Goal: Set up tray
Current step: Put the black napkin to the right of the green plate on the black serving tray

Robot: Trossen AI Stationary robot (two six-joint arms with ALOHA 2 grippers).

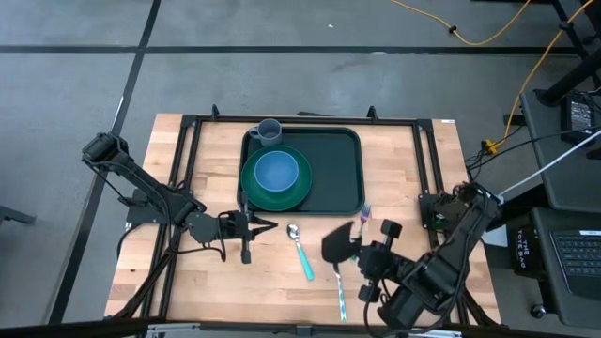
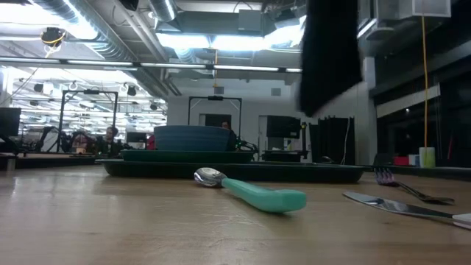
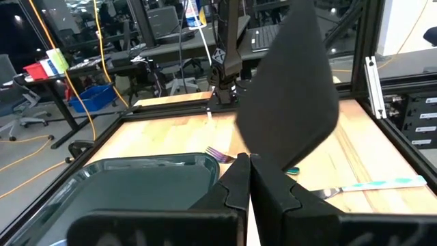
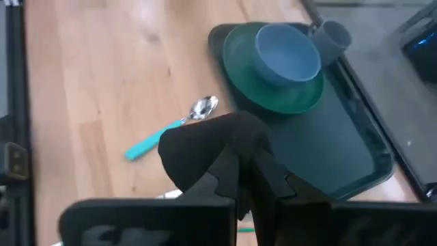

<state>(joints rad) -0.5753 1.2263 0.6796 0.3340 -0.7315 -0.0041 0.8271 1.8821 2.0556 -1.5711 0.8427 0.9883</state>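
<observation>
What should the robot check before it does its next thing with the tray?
1. Right gripper holds the black napkin: ok.
2. Left gripper shut and holding nothing: ok.
3. Tray has bare room beside the green plate: ok.
4. Blue bowl sits on the plate: ok.
5. Spoon, fork and knife on the tray: not ok, they lie on the table.

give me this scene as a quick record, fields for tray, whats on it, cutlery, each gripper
tray: on the table's far middle
on tray: green plate holding blue bowl; grey mug at far left corner
cutlery: spoon, fork and knife on the wood
left gripper: shut, empty, near the tray's left corner
right gripper: shut on black napkin
</observation>
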